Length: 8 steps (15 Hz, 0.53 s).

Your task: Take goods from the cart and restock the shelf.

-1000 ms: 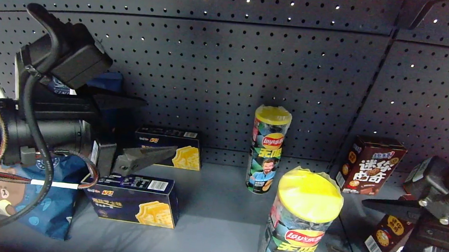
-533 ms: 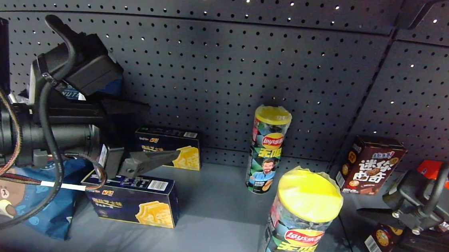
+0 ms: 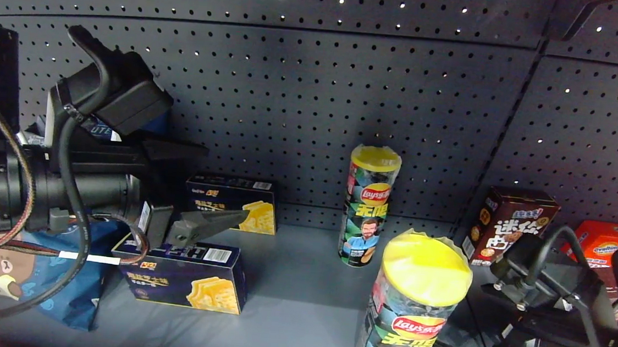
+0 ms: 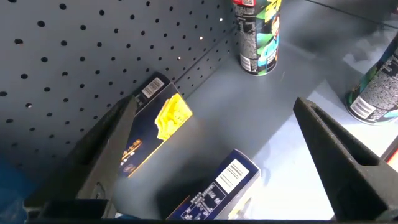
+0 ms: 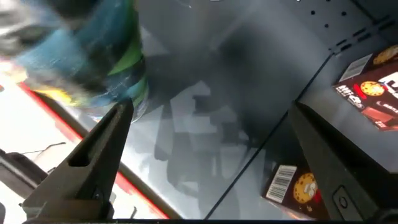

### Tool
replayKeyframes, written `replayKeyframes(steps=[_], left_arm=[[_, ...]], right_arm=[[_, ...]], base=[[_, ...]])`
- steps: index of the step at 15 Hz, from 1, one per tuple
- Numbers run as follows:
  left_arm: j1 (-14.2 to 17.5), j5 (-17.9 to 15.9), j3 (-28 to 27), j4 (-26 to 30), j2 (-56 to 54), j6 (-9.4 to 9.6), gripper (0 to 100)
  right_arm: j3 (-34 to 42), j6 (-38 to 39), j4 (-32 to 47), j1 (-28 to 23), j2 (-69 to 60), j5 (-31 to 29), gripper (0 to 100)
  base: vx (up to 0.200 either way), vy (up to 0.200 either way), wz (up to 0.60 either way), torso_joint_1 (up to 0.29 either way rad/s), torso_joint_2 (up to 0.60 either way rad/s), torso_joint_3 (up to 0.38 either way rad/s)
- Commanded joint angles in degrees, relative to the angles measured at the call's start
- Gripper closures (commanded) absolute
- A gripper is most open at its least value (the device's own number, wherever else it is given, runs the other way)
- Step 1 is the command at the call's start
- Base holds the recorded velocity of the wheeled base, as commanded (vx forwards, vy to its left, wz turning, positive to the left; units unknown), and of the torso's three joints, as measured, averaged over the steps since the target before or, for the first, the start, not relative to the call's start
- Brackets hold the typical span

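Both spread wide and empty, left tool (image 4: pixel 211 118) hovers over navy boxes (image 3: pixel 185 274), right tool (image 5: pixel 211 111) beside front chip can (image 3: pixel 414 314) on shelf (image 3: pixel 298 310).

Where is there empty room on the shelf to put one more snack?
The widest bare patch of shelf lies between the front blue box and the back can and front can. A smaller gap sits between the back can and the brown box. It's crowded at the left end, around the blue bag.

Black arms (image 3: pixel 81 191); looped black cables (image 3: pixel 63 148); grey wedge fingers (image 3: pixel 205 222).
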Motion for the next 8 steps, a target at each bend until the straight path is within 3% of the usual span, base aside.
replayKeyframes(steps=[1,8], left_arm=[[0.01,-0.02,0.35,-0.13,0.08,-0.01,0],[0.01,-0.19,0.79,-0.13,0.08,-0.01,0]], right_arm=[[0.04,-0.05,-0.19,-0.73,1.99,-0.05,0],[-0.14,-0.14,-1.77,-0.99,3.75,-0.14,0]], base=[[0.000,0.000,0.00,0.000,0.00,0.000],[0.000,0.000,0.00,0.000,0.00,0.000]])
